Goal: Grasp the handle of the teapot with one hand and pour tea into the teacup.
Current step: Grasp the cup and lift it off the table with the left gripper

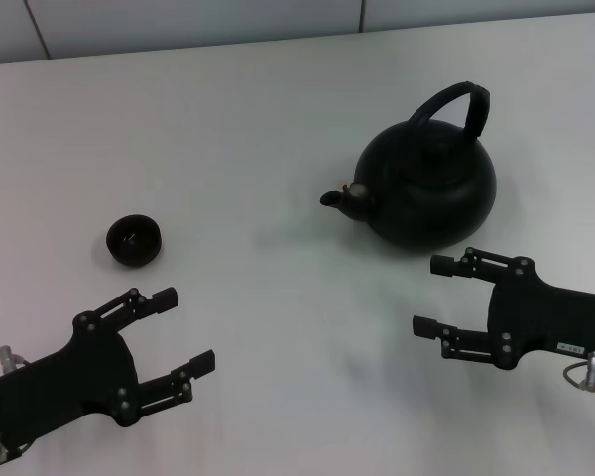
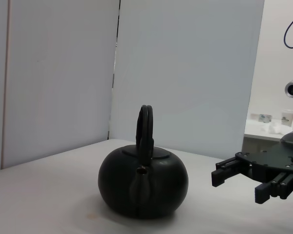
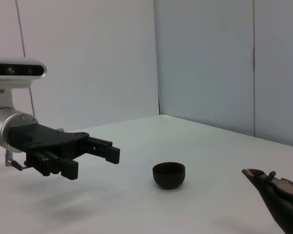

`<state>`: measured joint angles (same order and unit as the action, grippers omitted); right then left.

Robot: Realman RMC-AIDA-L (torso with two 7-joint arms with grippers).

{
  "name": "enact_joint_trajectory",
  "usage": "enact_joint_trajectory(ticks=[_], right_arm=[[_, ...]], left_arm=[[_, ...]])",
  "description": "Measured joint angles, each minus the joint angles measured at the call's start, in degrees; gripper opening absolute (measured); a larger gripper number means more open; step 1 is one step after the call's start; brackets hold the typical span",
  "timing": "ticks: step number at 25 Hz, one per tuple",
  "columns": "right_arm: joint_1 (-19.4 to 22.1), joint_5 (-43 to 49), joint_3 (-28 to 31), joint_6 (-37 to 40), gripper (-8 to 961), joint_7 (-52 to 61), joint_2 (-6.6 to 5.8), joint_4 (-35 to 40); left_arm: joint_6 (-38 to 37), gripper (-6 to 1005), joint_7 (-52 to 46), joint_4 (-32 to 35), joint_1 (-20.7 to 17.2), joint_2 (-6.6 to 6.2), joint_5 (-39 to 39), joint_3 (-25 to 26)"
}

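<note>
The black teapot stands on the white table at the right, its spout pointing left and its arched handle upright over the top. It also shows in the left wrist view. The small dark teacup sits at the left, also in the right wrist view. My right gripper is open, just in front of the teapot, apart from it. My left gripper is open, in front of and right of the teacup.
The white table ends at a far edge against grey wall panels. The left wrist view shows a side bench with small cups beyond the table.
</note>
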<state>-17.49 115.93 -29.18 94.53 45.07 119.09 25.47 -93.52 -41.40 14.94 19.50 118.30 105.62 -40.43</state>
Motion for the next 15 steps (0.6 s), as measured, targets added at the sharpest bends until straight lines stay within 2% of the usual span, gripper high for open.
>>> enact_joint_trajectory(ticks=[15], right_arm=[[0.0,0.0,0.0,0.1,758,-0.1,0.0,-0.2]], left_arm=[[0.0,830,0.0,0.0,0.0,0.01,0.0,0.0]])
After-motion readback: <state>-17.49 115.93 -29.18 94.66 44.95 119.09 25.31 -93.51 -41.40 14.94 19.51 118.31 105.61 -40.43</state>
